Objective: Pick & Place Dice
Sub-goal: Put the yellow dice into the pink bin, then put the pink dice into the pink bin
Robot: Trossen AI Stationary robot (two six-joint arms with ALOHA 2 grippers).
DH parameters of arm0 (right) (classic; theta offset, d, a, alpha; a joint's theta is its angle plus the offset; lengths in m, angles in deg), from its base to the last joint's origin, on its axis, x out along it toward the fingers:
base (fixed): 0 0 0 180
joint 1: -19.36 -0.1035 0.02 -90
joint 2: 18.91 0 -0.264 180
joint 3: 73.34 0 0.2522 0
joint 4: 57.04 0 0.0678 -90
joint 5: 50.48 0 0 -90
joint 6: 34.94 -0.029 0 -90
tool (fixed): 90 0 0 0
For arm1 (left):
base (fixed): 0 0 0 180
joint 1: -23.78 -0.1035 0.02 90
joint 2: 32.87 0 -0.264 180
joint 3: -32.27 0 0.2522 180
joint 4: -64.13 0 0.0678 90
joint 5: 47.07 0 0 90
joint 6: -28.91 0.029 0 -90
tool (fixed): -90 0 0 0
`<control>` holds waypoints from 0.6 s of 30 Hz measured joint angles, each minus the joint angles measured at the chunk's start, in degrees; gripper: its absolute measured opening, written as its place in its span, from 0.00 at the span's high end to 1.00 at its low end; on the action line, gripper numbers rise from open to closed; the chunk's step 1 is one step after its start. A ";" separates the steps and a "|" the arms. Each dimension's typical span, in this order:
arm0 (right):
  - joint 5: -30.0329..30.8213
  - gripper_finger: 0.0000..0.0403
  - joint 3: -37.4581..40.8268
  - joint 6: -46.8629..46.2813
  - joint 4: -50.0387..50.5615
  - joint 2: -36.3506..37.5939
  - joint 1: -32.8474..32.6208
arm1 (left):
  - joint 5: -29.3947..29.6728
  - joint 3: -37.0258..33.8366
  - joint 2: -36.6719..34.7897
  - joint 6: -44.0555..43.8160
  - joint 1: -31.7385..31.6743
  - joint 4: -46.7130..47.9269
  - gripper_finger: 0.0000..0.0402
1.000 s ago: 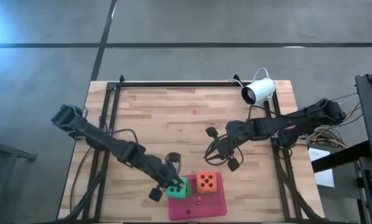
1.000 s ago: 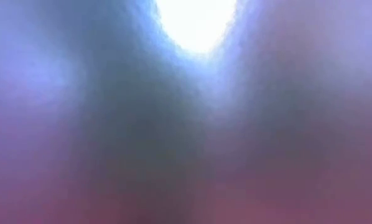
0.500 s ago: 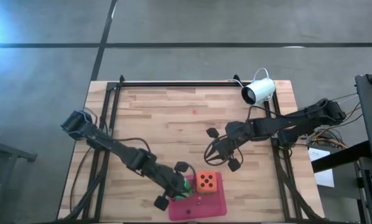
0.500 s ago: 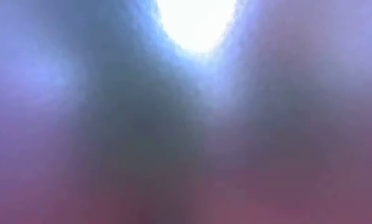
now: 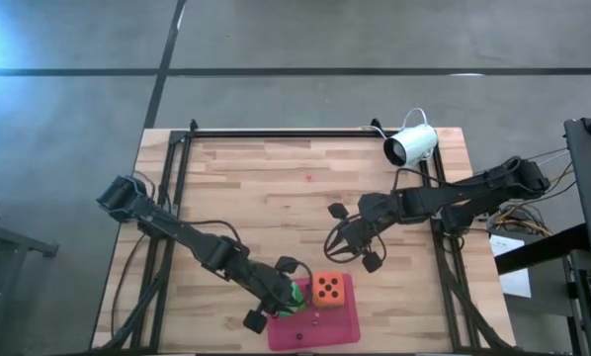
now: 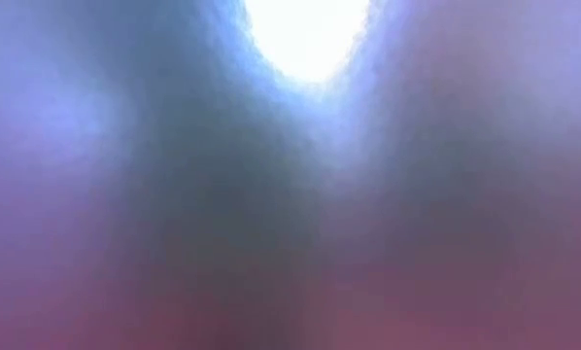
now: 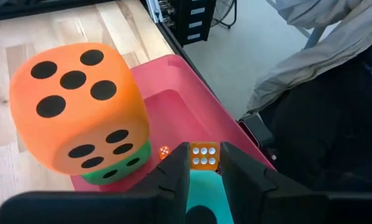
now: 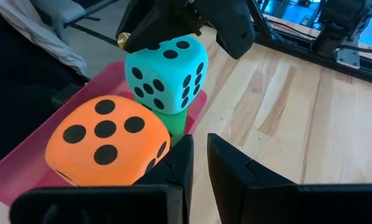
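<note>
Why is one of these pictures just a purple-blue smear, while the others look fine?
Low view: wholly out of focus, a purple-blue haze with one blown-out white glare patch at the top; nothing can be made out. High view: sharp and evenly lit. Right wrist view: the orange die and teal die are crisp. Left wrist view: clear too, with the pink tray sharp.

Grey concrete floor (image 5: 305, 40), wooden table (image 5: 276, 188)
</note>
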 joint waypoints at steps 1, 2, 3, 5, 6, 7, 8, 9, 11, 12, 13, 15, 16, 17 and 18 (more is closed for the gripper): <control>0.01 0.89 0.00 0.01 0.00 0.00 0.00 | 0.00 0.00 0.00 0.01 0.00 0.18 0.76; 0.01 0.89 0.00 0.01 -0.01 0.00 0.00 | 0.02 0.00 0.00 0.01 0.00 0.41 0.76; 0.02 0.89 0.00 0.00 0.00 0.00 0.00 | 0.02 0.00 0.00 -0.01 0.00 0.58 0.75; 0.00 0.89 0.00 0.01 0.00 0.00 0.00 | 0.00 0.00 0.00 0.00 0.00 0.92 0.75; 0.00 0.89 0.00 0.01 0.00 0.00 0.00 | 0.01 0.00 0.00 -0.01 0.00 1.17 0.74; 0.01 0.89 0.00 0.01 0.00 0.00 0.00 | 0.01 0.00 0.00 -0.01 0.00 1.49 0.74; 0.01 0.89 0.00 0.01 -0.01 0.00 0.00 | 0.03 0.00 0.00 -0.01 0.00 1.83 0.74; 0.02 0.89 0.00 0.01 0.00 0.00 0.00 | 0.04 0.00 0.00 -0.01 0.00 2.01 0.73; 0.00 0.89 0.00 0.01 0.00 0.00 0.00 | 0.04 0.00 0.00 -0.01 0.00 2.14 0.72; 0.01 0.89 0.00 0.01 -0.01 0.00 0.00 | 0.04 0.00 0.00 -0.01 0.00 2.14 0.72; 0.02 0.89 0.00 0.02 0.00 0.00 0.00 | 0.05 0.00 0.00 -0.01 0.00 2.13 0.71; 0.02 0.89 0.00 0.01 0.00 0.00 0.00 | 0.04 0.00 0.00 -0.01 0.00 2.14 0.70; 0.02 0.89 0.00 0.01 0.00 0.00 0.00 | 0.04 0.00 0.00 -0.01 0.00 2.14 0.69; 0.02 0.89 0.00 0.01 0.00 0.00 0.00 | 0.04 -0.01 0.00 -0.01 0.00 2.12 0.68; 0.01 0.89 0.00 0.01 0.00 0.00 0.00 | 0.04 0.00 0.00 -0.01 0.00 2.12 0.67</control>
